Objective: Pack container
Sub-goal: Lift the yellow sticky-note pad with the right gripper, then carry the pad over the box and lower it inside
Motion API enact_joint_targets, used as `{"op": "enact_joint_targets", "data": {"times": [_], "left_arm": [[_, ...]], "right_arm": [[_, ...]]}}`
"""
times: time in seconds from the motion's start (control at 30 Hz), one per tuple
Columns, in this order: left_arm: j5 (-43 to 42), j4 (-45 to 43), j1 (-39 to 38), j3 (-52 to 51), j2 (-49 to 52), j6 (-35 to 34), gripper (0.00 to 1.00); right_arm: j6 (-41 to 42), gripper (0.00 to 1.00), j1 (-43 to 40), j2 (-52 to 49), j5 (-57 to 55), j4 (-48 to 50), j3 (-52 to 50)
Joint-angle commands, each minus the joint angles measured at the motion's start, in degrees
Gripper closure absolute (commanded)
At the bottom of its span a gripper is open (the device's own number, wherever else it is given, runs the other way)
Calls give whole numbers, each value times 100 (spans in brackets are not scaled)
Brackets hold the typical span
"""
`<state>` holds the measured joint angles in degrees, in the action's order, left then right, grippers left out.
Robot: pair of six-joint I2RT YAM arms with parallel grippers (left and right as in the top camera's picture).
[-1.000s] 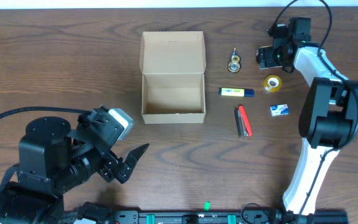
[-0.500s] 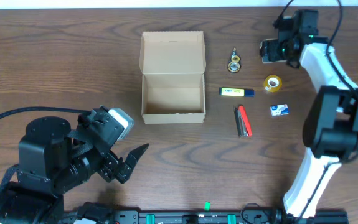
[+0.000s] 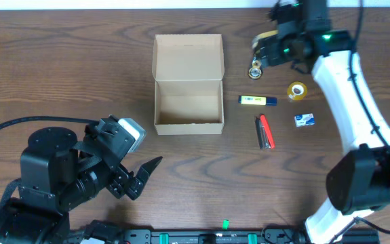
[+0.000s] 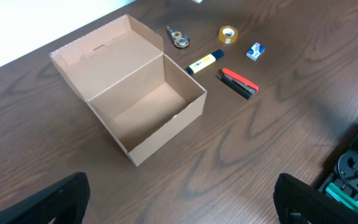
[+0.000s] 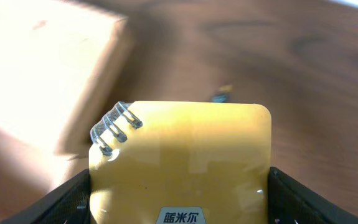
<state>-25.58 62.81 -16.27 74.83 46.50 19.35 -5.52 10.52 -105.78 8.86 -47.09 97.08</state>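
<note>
The container, a tan cardboard box (image 3: 188, 103) with its flap lid open, stands empty at mid-table; it also shows in the left wrist view (image 4: 142, 106) and blurred in the right wrist view (image 5: 42, 81). My right gripper (image 3: 268, 49) is shut on a yellow spiral-bound notepad (image 5: 182, 162) and holds it in the air right of the box, above the keyring (image 3: 255, 66). My left gripper (image 3: 150, 169) is open and empty, high above the table at the front left, its fingers (image 4: 179, 199) spread over bare wood.
Right of the box lie a yellow-and-blue marker (image 3: 258, 100), a red-and-black stapler (image 3: 265, 131), a yellow tape roll (image 3: 297, 89) and a small blue-and-white eraser box (image 3: 304, 120). They show in the left wrist view too: the marker (image 4: 204, 61) and the stapler (image 4: 238, 83).
My right arm has swung left from the far right back corner toward the box, carrying the notepad. The left arm has not moved.
</note>
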Motion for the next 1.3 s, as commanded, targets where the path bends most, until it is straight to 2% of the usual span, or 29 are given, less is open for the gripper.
{"op": "enact_joint_targets", "data": {"times": [0.0,0.27,0.5,0.87,1.27], "left_arm": [[-85,4,13,109,-2,37,5],[-83,4,13,109,-2,37,5],[-83,4,13,109,-2,37,5],[-85,4,13,109,-2,37,5],[-85,4,13,109,-2,39,5]], "right_arm": [[466,41,516,131,44,-240,83],[1071,41,1851,127,13,-560,74],[1982,40,2634,-52,-892,-535,68],[3263,43,3016,-990,-1207,-278,68],[3834,45,3381,-1268,-1215,-22,68]]}}
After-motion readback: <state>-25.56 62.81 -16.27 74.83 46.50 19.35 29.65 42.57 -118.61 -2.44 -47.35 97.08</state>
